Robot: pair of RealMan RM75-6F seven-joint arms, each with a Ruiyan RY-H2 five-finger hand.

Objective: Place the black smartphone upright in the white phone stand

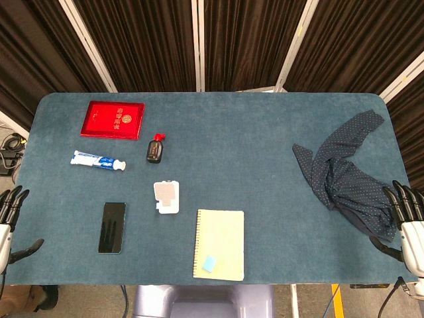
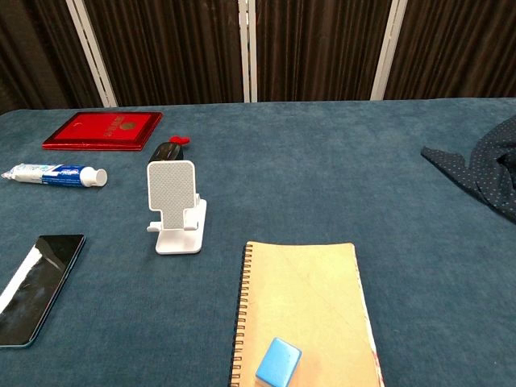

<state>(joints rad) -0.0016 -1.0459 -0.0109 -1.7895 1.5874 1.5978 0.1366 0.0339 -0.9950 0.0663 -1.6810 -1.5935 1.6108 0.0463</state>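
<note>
The black smartphone (image 1: 112, 227) (image 2: 34, 286) lies flat, screen up, on the blue table near its front left. The white phone stand (image 1: 166, 197) (image 2: 176, 207) stands upright and empty just right of it and a little farther back. My left hand (image 1: 9, 222) hangs open off the table's left edge, well left of the phone. Off the right edge, my right hand (image 1: 409, 222) is open with fingers spread, holding nothing. The chest view shows neither hand.
A yellow spiral notebook (image 1: 219, 244) (image 2: 302, 310) with a blue eraser (image 1: 208, 264) (image 2: 278, 363) lies front centre. Red booklet (image 1: 112, 119) (image 2: 103, 130), toothpaste tube (image 1: 98, 160) (image 2: 54, 174) and a small black bottle (image 1: 155, 149) (image 2: 168, 151) sit back left. Dark dotted cloth (image 1: 348, 172) (image 2: 484, 165) is heaped right.
</note>
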